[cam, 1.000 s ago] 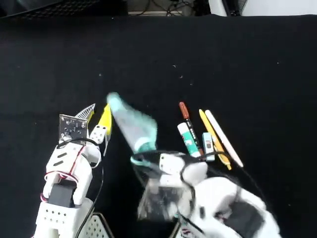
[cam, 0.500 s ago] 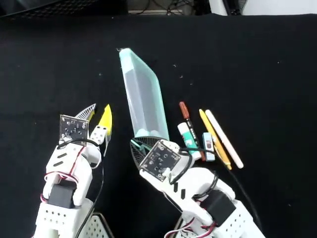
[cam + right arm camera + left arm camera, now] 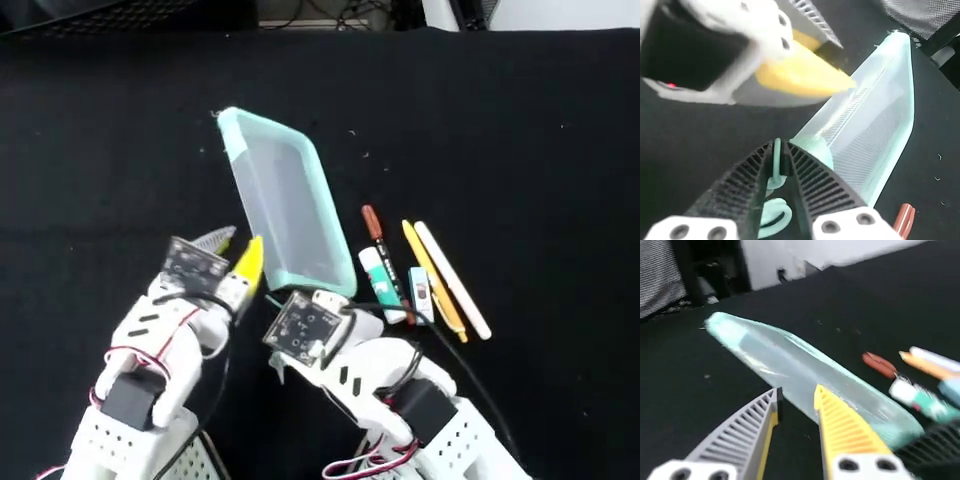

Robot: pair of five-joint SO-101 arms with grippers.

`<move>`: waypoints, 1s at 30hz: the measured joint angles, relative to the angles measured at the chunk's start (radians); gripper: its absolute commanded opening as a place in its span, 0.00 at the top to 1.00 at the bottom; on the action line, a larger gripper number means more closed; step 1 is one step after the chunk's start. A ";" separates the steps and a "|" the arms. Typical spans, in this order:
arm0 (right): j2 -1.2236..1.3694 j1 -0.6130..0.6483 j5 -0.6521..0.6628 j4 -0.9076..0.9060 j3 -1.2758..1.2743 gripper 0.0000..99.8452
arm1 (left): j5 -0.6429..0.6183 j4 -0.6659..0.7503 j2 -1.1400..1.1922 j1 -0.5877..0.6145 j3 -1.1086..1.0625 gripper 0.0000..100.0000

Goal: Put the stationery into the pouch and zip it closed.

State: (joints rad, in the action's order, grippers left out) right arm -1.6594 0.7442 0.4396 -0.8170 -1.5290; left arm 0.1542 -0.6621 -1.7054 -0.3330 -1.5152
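The pouch (image 3: 285,205) now lies tipped over with its broad face up, its far end swung leftward. The left claw (image 3: 240,243) is now across by the pouch's near corner. The right claw (image 3: 781,149) sits lower.

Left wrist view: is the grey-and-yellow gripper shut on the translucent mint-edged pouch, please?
No, the grey-and-yellow gripper is open, fingers apart, not clamping the translucent mint-edged pouch.
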 measured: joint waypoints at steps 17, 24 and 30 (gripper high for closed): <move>-0.006 0.000 -0.002 -0.100 0.049 0.99 | 0.095 0.204 0.000 0.000 -0.146 0.87; -0.008 -0.002 -0.002 -0.206 0.144 0.99 | 0.095 0.210 0.000 0.014 -0.157 0.87; -0.008 -0.005 -0.012 -0.170 0.152 0.99 | 0.095 0.210 0.000 0.005 -0.157 0.87</move>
State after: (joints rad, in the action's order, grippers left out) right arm -1.6671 0.7396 0.4273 -0.9874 -1.3771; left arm 0.2493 -0.4519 -1.7054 -0.3284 -1.6717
